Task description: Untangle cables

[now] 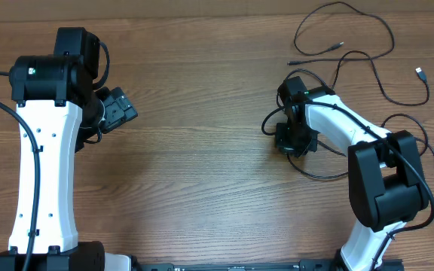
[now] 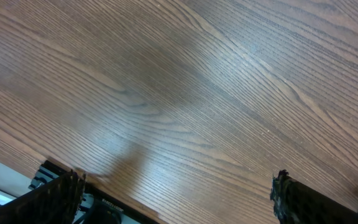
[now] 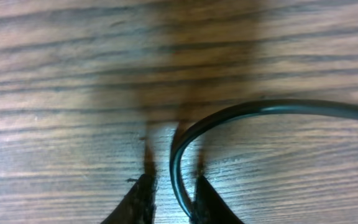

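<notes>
Several thin black cables lie spread in loose loops at the right of the table; one loop (image 1: 345, 30) is at the far right and one end carries a silvery plug (image 1: 420, 73). My right gripper (image 1: 292, 139) points down at the table among them. In the right wrist view its fingers (image 3: 171, 186) stand a narrow gap apart with one cable (image 3: 260, 107) curving down between them. The cable lies against the right finger, with a gap to the left finger. My left gripper (image 1: 119, 111) is wide open and empty over bare wood (image 2: 173, 193), far from the cables.
The wooden table (image 1: 202, 150) has its front edge in the left wrist view (image 2: 55, 168). The arms' own thicker black wires hang along the right arm (image 1: 420, 203). A cable loop (image 1: 319, 175) lies just in front of the right gripper.
</notes>
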Robot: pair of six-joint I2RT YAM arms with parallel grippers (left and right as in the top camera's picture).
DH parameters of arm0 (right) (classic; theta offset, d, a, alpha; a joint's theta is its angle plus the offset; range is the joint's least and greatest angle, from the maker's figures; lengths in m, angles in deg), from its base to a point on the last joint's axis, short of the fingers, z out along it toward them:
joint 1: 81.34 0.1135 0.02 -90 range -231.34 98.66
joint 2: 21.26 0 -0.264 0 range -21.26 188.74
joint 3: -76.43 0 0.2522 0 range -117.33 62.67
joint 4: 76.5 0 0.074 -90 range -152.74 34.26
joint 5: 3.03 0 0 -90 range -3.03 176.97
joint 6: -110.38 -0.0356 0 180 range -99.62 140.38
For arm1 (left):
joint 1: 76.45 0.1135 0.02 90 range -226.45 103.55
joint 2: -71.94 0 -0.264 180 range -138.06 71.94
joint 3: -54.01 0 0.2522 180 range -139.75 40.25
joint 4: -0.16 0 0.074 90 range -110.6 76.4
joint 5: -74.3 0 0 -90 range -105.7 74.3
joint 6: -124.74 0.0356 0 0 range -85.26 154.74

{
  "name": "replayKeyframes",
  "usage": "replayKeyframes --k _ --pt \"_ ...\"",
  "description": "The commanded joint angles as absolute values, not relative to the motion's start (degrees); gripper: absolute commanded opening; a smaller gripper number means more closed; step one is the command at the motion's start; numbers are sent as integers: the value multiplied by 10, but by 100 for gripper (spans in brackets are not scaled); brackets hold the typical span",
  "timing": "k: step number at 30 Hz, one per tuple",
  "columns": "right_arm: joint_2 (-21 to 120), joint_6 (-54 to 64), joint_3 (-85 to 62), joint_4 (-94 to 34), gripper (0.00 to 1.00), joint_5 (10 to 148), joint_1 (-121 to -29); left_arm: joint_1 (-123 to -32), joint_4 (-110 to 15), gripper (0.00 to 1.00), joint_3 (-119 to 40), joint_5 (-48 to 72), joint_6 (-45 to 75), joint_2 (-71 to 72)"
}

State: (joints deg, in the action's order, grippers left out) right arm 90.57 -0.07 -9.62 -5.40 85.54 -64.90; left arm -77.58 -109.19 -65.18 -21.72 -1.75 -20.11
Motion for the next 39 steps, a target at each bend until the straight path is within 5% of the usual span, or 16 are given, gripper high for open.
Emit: replayKeyframes --k 1,9,28,36,38,39 --pt "903 -6 -93 -60 15 865 -650 -776 -1091 100 -649 -216 -15 -202" --pt "903 -6 -93 -85 4 865 -650 -776 -1091 99 -649 -216 -15 -202" --pt "903 8 -93 -120 4 873 -650 -776 -1091 99 -649 -216 -15 -202" --pt "885 -38 -127 -64 31 874 -660 -776 -1091 100 -649 -216 -15 -202" --pt "871 -38 -149 -44 47 876 -667 -776 -1091 99 -649 -217 -15 -202" --pt "863 -38 -161 -32 71 878 -672 -776 -1091 100 -649 -216 -15 -202"
